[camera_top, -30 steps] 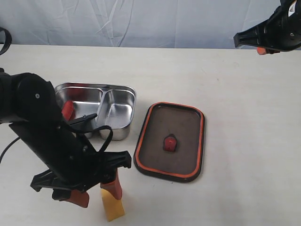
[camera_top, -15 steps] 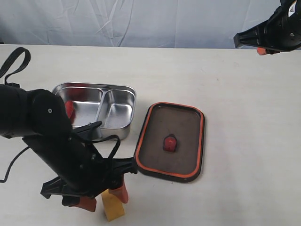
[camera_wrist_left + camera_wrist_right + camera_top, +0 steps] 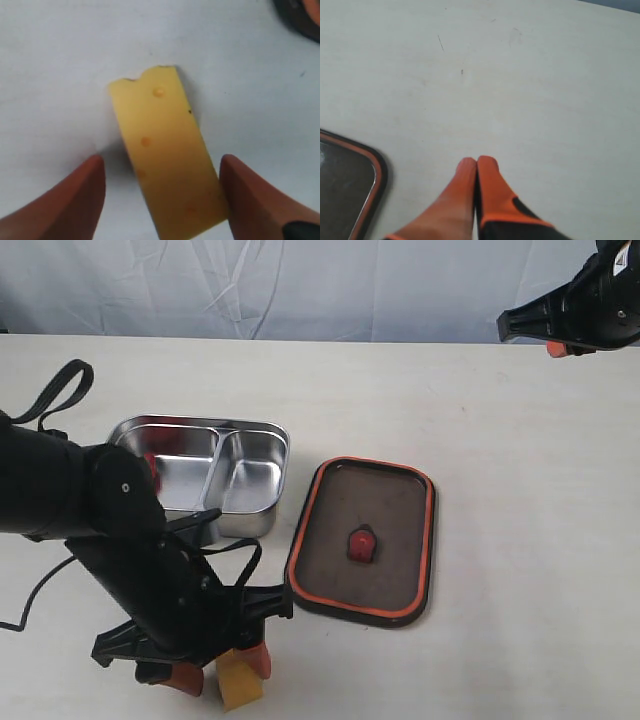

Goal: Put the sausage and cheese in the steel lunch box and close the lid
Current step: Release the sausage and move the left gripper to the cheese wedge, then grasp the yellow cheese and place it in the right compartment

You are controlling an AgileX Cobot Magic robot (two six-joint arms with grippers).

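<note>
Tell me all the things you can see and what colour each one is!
cheese: one, yellow, on the table at the near edge
sausage: one, red, in the left compartment of the lunch box, partly hidden by the arm
steel lunch box: one, shiny silver, two compartments, on the table left of the lid
lid: one, dark with an orange rim, flat on the table
valve: one, orange-red, middle of the lid
table: one, cream
cloth: one, pale blue-grey, behind the table
left hand: one, orange fingers, open, one finger each side of the cheese
right hand: one, orange fingers, shut, empty, over the far right of the table
</note>
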